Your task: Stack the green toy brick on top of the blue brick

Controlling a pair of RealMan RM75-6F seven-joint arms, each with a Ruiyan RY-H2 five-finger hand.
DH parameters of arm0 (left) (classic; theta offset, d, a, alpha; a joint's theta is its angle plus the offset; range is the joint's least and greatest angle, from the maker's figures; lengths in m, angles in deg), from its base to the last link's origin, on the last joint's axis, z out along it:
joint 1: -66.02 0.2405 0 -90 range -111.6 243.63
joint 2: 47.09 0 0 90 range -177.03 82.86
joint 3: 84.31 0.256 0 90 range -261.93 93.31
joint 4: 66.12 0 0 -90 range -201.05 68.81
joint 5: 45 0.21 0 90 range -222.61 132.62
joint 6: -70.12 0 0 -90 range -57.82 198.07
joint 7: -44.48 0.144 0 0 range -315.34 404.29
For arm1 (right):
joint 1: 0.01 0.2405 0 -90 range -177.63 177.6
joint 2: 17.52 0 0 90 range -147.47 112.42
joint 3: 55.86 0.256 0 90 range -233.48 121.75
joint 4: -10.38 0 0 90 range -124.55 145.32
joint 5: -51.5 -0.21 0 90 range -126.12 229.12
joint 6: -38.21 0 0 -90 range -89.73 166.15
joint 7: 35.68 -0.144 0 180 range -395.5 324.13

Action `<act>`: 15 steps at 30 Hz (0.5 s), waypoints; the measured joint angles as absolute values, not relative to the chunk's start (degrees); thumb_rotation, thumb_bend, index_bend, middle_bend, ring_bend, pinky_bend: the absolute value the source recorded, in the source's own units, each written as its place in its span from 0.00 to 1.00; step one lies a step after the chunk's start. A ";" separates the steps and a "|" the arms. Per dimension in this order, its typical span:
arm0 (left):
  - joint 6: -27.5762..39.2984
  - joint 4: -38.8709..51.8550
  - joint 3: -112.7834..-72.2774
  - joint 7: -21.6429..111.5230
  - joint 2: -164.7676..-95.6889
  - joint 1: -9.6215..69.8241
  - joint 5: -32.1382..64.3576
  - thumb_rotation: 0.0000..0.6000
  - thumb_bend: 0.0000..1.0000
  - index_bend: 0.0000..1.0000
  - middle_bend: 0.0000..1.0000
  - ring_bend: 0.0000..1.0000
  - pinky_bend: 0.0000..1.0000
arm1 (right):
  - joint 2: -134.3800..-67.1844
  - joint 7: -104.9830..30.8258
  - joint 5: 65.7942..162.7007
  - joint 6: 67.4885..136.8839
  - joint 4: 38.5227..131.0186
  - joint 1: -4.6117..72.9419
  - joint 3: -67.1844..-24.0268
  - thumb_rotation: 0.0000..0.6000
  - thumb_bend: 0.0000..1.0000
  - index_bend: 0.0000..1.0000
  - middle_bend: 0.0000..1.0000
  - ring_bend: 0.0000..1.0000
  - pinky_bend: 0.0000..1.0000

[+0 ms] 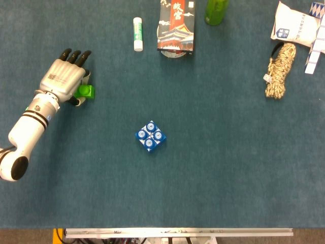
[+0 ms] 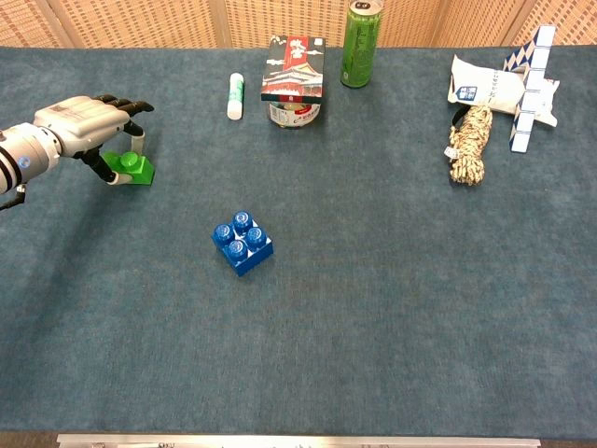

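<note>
A: What lies nearest the robot?

B: A blue brick (image 1: 151, 136) (image 2: 242, 243) sits alone on the dark teal table (image 1: 218, 168) (image 2: 392, 336). It is square with four studs facing up, and turned so its corners point toward and away from the robot, like a diamond.

A: And the green brick?

B: The green brick (image 1: 86, 91) (image 2: 130, 168) is farther back and well to the left, resting on the table with its stud upward. Its long axis cannot be judged, since the hand covers part of it.

A: Which hand?

B: The left hand (image 1: 65, 79) (image 2: 82, 123), palm down above the brick, with thumb and one finger curled down on either side of it. Whether they actually grip it cannot be told. The right hand is out of sight.

A: What is at the far edge?

B: From left to right: a white and green tube (image 1: 137, 33) (image 2: 235, 95) lying lengthwise, a red and black box (image 1: 175, 25) (image 2: 292, 68), an upright green can (image 1: 216, 11) (image 2: 360, 43), a coiled rope (image 1: 280, 70) (image 2: 469, 142) and a white pouch (image 1: 295, 23) (image 2: 487, 86).
</note>
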State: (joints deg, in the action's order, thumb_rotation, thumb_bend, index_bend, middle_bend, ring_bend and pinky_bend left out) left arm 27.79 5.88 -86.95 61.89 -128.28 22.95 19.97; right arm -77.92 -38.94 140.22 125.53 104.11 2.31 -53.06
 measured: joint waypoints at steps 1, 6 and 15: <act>27.62 6.43 -86.95 62.09 -128.00 22.99 19.96 1.00 0.26 0.51 0.00 0.00 0.00 | -77.91 -38.96 140.19 125.55 104.12 2.30 -53.04 1.00 0.63 0.15 0.26 0.15 0.24; 26.25 11.55 -86.80 64.58 -125.22 23.25 19.39 1.00 0.26 0.51 0.00 0.00 0.00 | -77.85 -39.06 139.97 125.56 104.20 2.28 -52.95 1.00 0.63 0.15 0.26 0.15 0.24; 23.06 29.34 -86.28 73.44 -116.29 23.10 14.32 1.00 0.26 0.51 0.00 0.00 0.00 | -77.71 -39.28 140.03 125.38 104.29 2.38 -52.98 1.00 0.63 0.15 0.26 0.15 0.24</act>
State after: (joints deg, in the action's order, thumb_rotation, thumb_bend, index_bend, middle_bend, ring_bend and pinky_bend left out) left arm 23.06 29.34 -86.28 73.44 -116.29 23.10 14.32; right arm -77.71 -39.28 140.03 125.38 104.29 2.38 -52.98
